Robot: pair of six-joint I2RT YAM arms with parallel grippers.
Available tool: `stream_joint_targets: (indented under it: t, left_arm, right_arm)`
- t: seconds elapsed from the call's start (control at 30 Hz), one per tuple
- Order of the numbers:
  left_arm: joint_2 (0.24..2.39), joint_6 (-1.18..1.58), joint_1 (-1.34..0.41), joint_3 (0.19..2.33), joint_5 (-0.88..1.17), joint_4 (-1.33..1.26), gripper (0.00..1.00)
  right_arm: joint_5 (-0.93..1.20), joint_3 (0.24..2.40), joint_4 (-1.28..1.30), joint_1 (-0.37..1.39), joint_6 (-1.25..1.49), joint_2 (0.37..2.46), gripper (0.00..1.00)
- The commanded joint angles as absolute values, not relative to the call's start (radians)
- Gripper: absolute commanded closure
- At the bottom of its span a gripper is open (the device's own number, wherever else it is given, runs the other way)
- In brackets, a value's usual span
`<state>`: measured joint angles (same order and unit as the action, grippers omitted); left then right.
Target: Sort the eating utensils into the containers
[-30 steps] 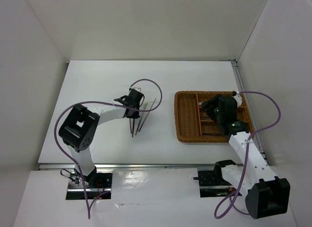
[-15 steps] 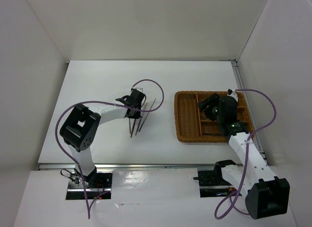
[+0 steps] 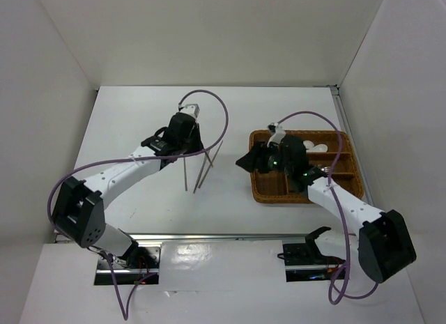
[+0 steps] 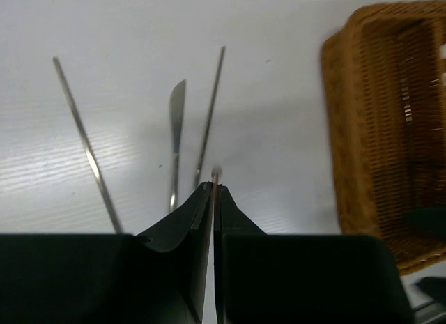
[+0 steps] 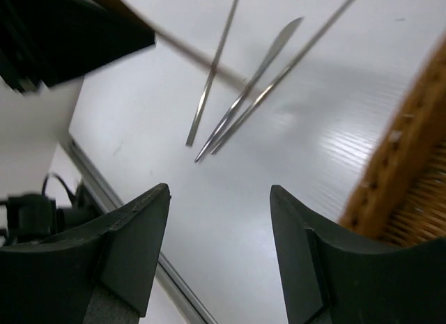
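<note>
While the left pincer (image 3: 182, 144) hangs raised over the white surface (image 3: 132, 115), the top view shows three slim pieces (image 3: 202, 172) lying loose and close together under it. The right pincer (image 3: 245, 162) is at the left rim of the wicker tray (image 3: 275, 198) and points toward those pieces. White spoons (image 3: 315, 144) lie in a far compartment of the tray. The two arms are near each other.

From the left wrist, the jaws are almost closed on a thin chopstick (image 4: 217, 172), and only its pale tip shows past them. On the surface beyond lie a long chopstick (image 4: 83, 139) at the left, a flat metal piece (image 4: 176, 129) with a pointed end in the middle, and a second chopstick (image 4: 211, 104) just beside it. The tray is well to the right.

From the right wrist, the pincer stands wide, with nothing between its fingers (image 5: 132, 254). The loose pieces lie ahead, the tray rim is at the right edge, and the thin chopstick slants out, blurred, from the left arm (image 5: 63, 31).

I judge the grip to be the weak point: the chopstick is so slim that it may turn or slide out on the way to the tray. Its long free end may also catch the rim. If the right pincer reaches for the loose pieces now, the arms could cross and knock each other.
</note>
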<state>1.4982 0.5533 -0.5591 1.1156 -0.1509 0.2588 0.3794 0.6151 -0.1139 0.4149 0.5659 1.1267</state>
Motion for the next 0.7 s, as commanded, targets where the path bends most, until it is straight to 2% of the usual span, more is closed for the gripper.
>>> stream_joint_targets:
  t: [0.0, 0.1, 0.23, 0.37, 0.67]
  left_arm:
    - [1.436, 0.609, -0.58, 1.134, -0.101, 0.169, 0.87]
    - [1.414, 0.627, -0.592, 1.123, -0.074, 0.152, 0.86]
    - [1.394, 0.637, -0.614, 1.123, -0.064, 0.143, 0.86]
    - [1.358, 0.637, -0.614, 1.111, -0.064, 0.143, 0.86]
    - [1.328, 0.627, -0.614, 1.1, -0.032, 0.143, 0.86]
  right_arm:
    - [0.405, 0.666, -0.285, 0.533, 0.473, 1.178, 0.32]
    - [0.35, 0.69, -0.328, 0.636, 0.423, 1.233, 0.27]
    - [0.24, 0.758, -0.307, 0.702, 0.39, 1.301, 0.27]
    - [0.125, 0.778, -0.298, 0.738, 0.304, 1.301, 0.27]
    - [0.061, 0.778, -0.348, 0.738, 0.183, 1.301, 0.24]
